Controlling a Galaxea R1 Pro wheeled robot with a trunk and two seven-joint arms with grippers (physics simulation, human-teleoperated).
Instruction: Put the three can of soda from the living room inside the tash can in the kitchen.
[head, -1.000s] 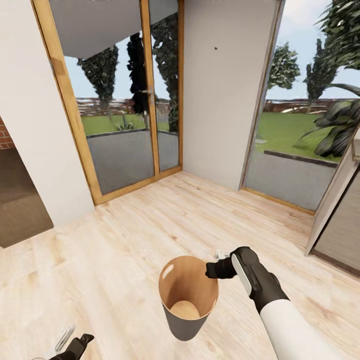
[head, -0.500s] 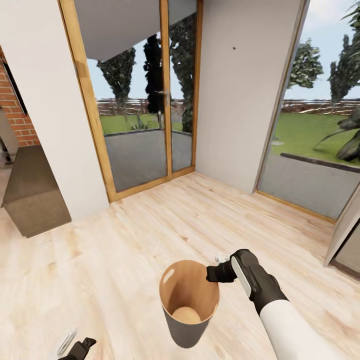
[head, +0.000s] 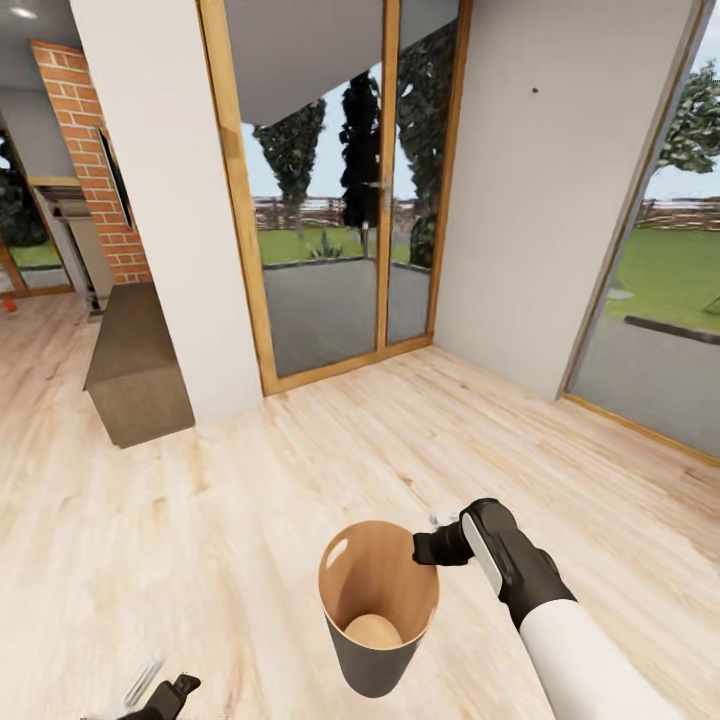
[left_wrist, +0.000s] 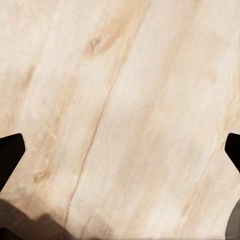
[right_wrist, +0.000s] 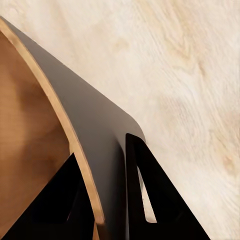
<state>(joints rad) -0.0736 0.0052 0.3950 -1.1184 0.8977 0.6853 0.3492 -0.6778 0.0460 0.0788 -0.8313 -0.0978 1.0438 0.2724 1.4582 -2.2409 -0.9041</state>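
One right hand (head: 428, 545) pinching bin (head: 345, 640) rim, left hand (left_wrist: 120, 150) spread wide, empty

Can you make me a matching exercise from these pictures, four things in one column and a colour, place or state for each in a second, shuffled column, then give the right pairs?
Things:
1. trash can
2. right gripper
3. left gripper
4. brick fireplace

Descriptions:
A. open, over bare wooden floor
B. far back in the head view, past the white wall
C. dark grey outside, brown wood-coloured inside
D. shut on the bin's rim, one finger inside and one outside

Pairs: 1-C, 2-D, 3-A, 4-B
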